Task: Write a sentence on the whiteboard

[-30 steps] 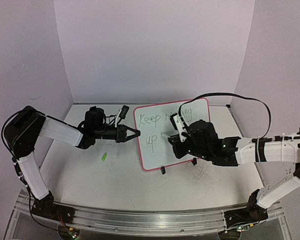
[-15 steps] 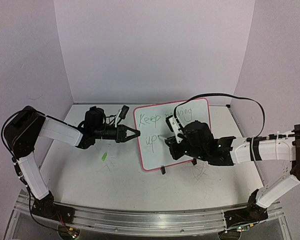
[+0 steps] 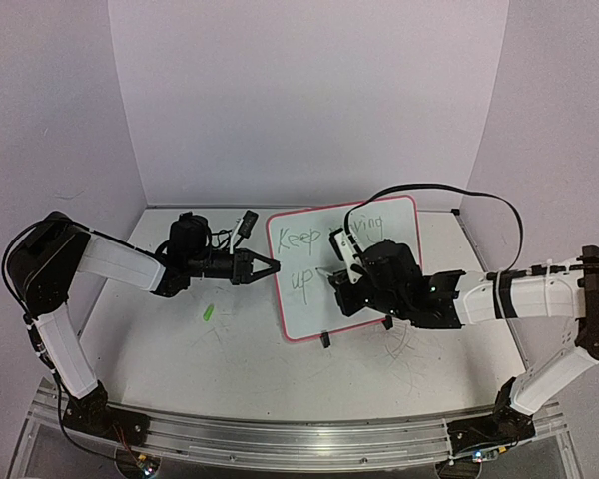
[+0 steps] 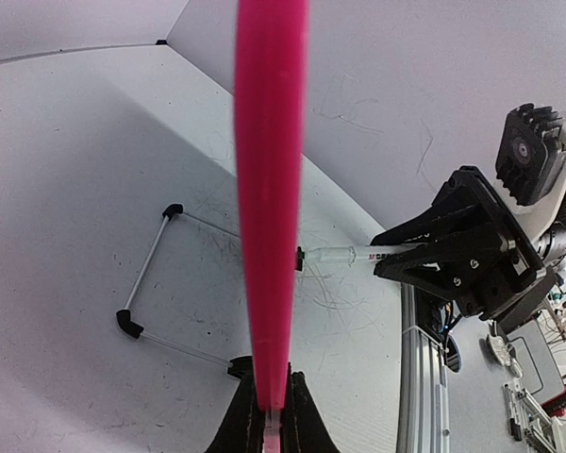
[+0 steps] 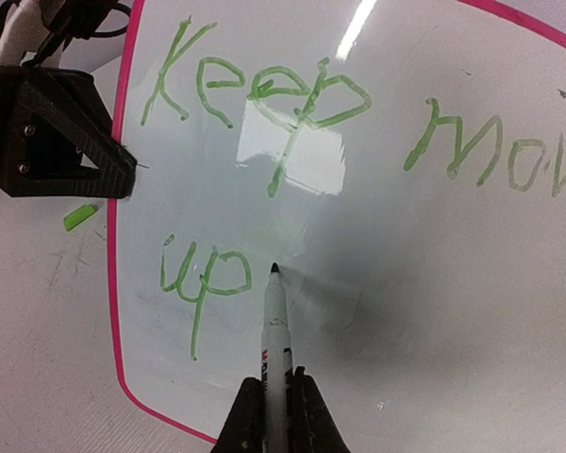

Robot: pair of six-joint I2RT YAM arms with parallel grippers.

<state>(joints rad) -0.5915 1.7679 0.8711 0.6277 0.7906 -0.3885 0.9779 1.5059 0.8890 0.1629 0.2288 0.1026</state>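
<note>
Leftward since 1 second ago slides the right tool (image 5: 269,415), arm stretched low, clamped on 1 marker (image 5: 275,330). Just ahead stands 1 whiteboard (image 3: 301,311), marker tip touching beside "up" in the 2-line sentence (image 3: 301,239). With arm extended, the left tool (image 4: 271,415) pinches its frame.

whiteboard (image 5: 472,330), green "Keep mov", "up"

White shells and black joints make up the left arm (image 3: 115,261) and right arm (image 3: 539,295). A black cable (image 3: 449,187) arcs off the right.
</note>
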